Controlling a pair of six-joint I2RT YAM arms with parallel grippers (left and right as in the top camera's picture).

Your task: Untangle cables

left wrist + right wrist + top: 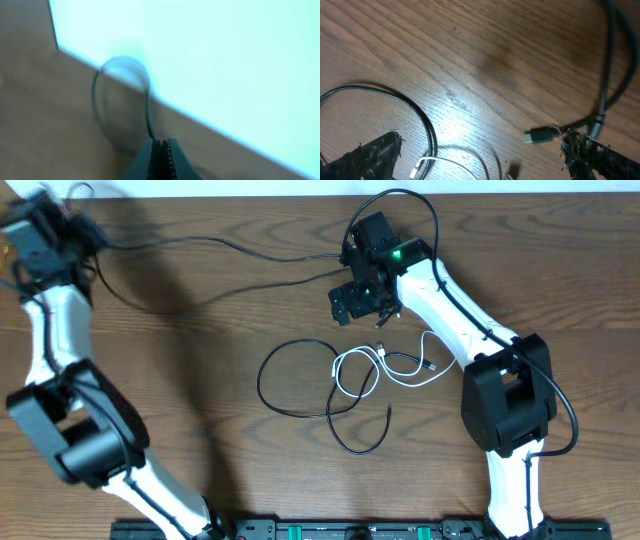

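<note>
**Left jaws closed on a black cable, right jaws wide open**

At the far left corner of the table (200, 390), the left gripper (161, 150) has its jaws pressed together on a thin black cable (220, 242). This cable runs across the wood toward the right gripper (365, 298). The jaws of the right gripper stand far apart and hold nothing. In the middle of the table a second black cable (262, 378) lies in loops and crosses the white cable (340, 380).
</note>
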